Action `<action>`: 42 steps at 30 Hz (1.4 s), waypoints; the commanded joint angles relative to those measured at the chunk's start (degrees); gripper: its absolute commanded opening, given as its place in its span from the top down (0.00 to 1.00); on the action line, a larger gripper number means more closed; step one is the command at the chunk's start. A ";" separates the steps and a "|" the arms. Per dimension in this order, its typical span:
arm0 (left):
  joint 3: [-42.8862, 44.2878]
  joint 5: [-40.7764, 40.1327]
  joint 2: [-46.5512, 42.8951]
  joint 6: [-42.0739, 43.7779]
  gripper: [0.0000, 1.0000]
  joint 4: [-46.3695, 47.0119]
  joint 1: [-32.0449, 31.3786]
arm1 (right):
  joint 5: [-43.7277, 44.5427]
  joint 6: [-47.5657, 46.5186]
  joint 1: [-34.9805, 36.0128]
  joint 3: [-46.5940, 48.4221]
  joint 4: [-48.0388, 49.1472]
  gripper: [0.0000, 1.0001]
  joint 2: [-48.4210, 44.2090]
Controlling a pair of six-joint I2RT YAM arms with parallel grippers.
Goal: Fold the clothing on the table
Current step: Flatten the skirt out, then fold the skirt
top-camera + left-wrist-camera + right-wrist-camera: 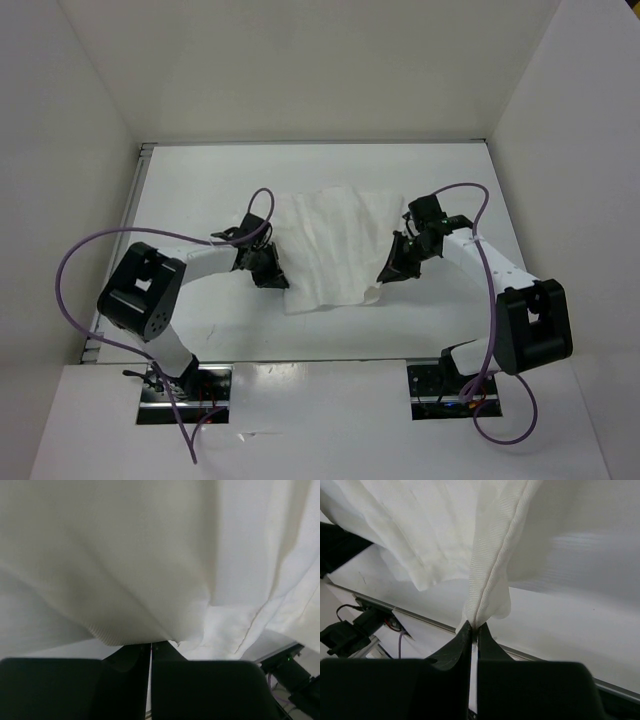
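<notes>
From above, one small, thin, wrinkled white piece of clothing (330, 250) lay on the middle of the flat, glossy white table (330, 165), between two black-and-white arms, each trailing one purple cable (75, 260). The left gripper (272, 275) met the cloth's left edge and the right gripper (390, 272) met its lower right corner. The dark fingers hid the exact contact on both sides, and each arm covered part of the tabletop. One thin metal rail (140, 200) ran along the table's left edge. In the left wrist view, the two black fingers of the left gripper (151, 647) were pressed together with a ribbed edge of the clothing (125, 570) hanging over their tips. The pinch itself seemed to lie just under that fold, which filled nearly the whole frame. In the right wrist view, the right gripper (474, 630) had its two fingers clamped together on a ribbed hem of the clothing (490, 555), lifted off the table (560, 620). The rest of the fabric was cut off at the top.
</notes>
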 commanded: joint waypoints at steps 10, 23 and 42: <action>18.08 -15.13 3.39 12.07 1.00 -9.47 15.73 | -0.76 -0.55 -0.27 -0.46 2.68 1.00 2.62; 7.91 -10.56 -3.01 9.53 0.30 -7.36 16.27 | -0.23 -0.55 -0.27 -0.46 3.21 1.00 5.96; 0.15 0.86 -1.88 7.68 0.55 0.64 12.15 | -0.23 -0.55 -0.27 -0.46 3.21 1.00 6.50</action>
